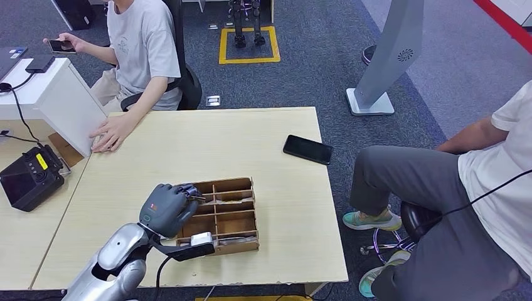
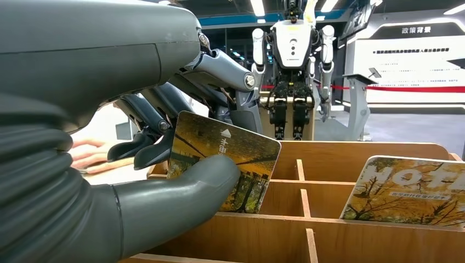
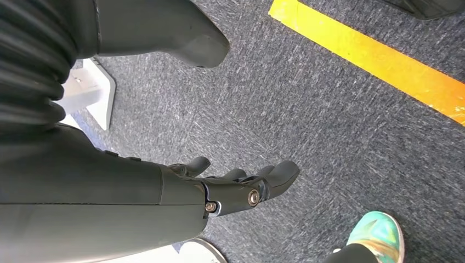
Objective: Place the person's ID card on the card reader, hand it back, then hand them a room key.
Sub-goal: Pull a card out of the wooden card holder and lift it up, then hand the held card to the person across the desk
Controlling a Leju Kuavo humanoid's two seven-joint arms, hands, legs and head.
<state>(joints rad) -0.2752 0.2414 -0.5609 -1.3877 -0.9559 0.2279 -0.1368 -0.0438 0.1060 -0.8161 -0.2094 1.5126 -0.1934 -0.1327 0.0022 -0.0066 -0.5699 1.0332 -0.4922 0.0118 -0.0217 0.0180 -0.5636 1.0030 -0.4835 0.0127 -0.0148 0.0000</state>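
Far left, on a lower side table, a black handheld device (image 1: 28, 179) sits beside a white box (image 1: 53, 103); a seated person rests one hand (image 1: 113, 133) at the wooden table's (image 1: 188, 147) back-left corner and holds a phone (image 1: 61, 45) in the other. Near the table's front edge stands a wooden divider tray (image 1: 229, 216). The left hand (image 1: 166, 208) is over the tray's left compartments; in the left wrist view its thumb (image 2: 192, 183) and darker fingers (image 2: 148, 145) pinch a room key card (image 2: 230, 159) printed with autumn trees, upright above a slot. A second such card (image 2: 408, 192) leans in another compartment. A black phone (image 1: 307, 149) lies by the table's right edge. A second person sits right of the table. Right hand (image 3: 236, 189) hangs over grey carpet, fingers loosely apart, holding nothing. Yellow floor tape (image 3: 373, 57) crosses the carpet.
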